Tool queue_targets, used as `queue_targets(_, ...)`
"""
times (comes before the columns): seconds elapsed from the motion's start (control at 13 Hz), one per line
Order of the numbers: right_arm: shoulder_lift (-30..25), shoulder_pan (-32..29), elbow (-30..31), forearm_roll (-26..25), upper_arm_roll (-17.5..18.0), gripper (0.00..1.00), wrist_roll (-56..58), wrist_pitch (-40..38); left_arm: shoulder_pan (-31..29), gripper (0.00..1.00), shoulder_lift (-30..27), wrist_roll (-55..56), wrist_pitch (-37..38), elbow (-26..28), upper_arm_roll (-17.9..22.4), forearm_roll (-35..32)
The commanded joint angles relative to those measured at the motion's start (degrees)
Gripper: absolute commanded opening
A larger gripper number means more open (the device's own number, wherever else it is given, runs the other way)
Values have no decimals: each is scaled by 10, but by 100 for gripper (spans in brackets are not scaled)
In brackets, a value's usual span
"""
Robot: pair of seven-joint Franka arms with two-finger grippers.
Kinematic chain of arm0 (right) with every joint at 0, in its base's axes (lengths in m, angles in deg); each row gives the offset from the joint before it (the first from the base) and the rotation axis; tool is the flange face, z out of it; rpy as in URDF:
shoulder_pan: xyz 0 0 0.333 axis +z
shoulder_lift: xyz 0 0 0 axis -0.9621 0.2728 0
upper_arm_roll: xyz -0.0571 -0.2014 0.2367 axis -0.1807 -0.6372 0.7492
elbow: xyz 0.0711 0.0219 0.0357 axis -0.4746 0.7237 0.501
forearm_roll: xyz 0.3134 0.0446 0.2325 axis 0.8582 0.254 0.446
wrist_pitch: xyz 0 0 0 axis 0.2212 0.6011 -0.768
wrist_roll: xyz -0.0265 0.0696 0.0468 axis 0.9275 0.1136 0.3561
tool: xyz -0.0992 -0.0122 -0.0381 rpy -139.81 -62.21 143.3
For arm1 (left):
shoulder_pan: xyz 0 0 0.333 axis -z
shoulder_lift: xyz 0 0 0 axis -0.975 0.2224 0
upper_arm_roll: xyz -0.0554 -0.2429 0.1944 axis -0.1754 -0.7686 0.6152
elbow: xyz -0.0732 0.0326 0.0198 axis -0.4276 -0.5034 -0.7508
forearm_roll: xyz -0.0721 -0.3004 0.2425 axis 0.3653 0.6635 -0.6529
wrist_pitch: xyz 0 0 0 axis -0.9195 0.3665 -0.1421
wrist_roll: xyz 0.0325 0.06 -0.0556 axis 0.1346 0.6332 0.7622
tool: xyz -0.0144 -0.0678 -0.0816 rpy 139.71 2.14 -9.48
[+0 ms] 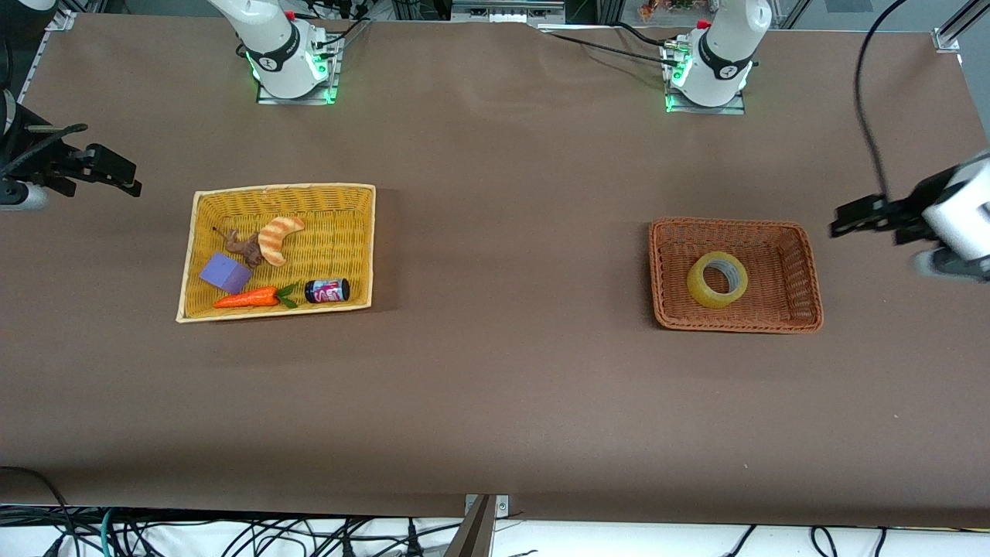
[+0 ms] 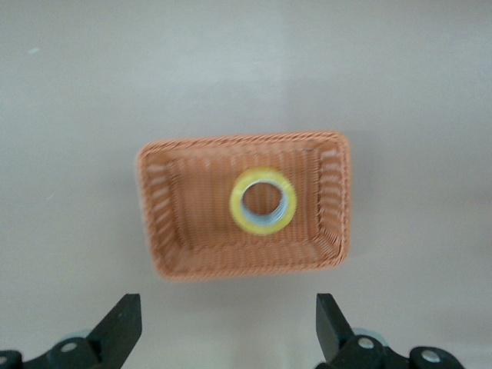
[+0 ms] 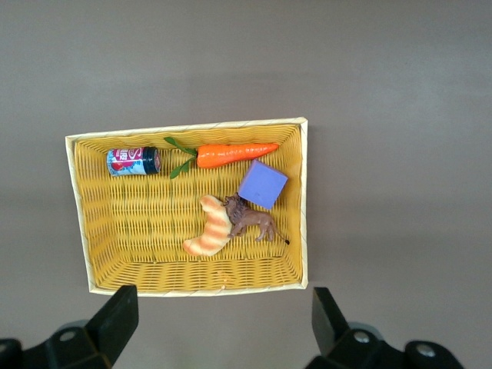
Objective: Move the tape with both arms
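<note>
Left gripper point(image 2: 224, 327) wide | right gripper point(image 3: 219, 323) wide | tape point(image 1: 718, 279) in basket point(image 1: 804, 267) | brown table point(image 1: 510, 387)

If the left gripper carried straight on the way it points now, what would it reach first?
Probably the brown basket: the left wrist view looks along the open left gripper and shows that basket ahead with the tape lying in it. Whether rim or tape comes first is unclear.
</note>
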Motion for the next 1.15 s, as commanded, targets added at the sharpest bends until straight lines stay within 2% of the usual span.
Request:
queue_targets(0.0, -3, -6, -4, 2, 1, 100, 7, -4, 34, 100, -27, -1, 46, 1, 23, -1)
queue_targets(0.23, -3, -6, -4, 2, -5, 100, 6, -4, 51, 100, -22, 0, 50, 28, 22, -7)
queue_targets(0.46, -3, -6, -3, 2, -5, 100, 6, -4, 51, 100, -24, 0, 19, 25, 7, 0)
queue_targets(0.85, -3, -7, -3, 2, -7, 100, 6, -4, 53, 100, -17, 0, 2, 20, 6, 1)
queue_targets(1.08, -3, -7, -3, 2, -7, 100, 6, -4, 46, 100, -13, -1, 1, 20, 7, 26)
